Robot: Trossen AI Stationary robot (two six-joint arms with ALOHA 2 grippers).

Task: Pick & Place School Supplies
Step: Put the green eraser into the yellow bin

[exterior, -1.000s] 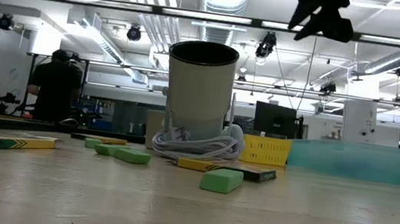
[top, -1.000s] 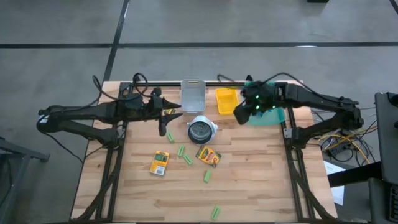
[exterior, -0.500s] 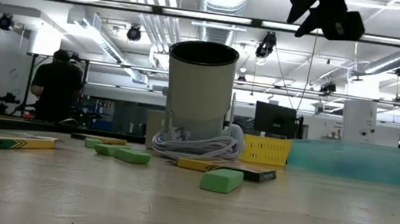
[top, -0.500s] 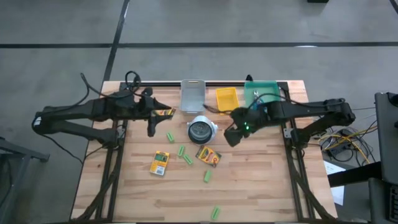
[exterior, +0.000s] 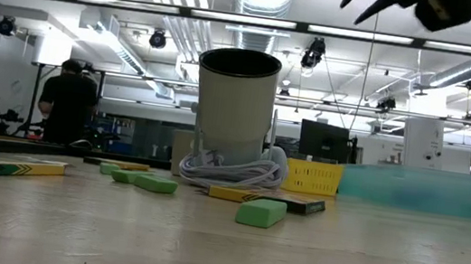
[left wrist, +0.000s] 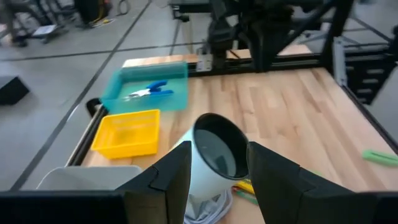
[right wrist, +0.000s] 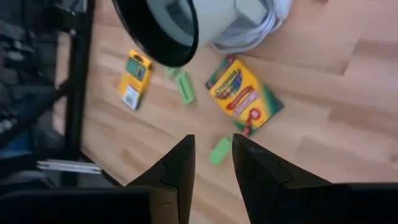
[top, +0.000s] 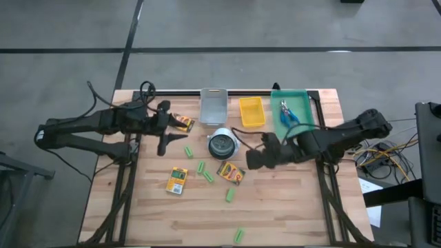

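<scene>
I see my right hand (top: pixel 253 160) empty, fingers slightly parted, hovering beside the crayon box (top: pixel 231 172) lying flat on the counter (top: pixel 289 207); it looks light, stiff and thin, so I'd pinch its long edges.

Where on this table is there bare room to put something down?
Bare wood runs along the table's near edge, past the lone green stick, and in the right-hand stretch below the green tray. It is crowded around the white cup: crayon boxes, green sticks.
</scene>
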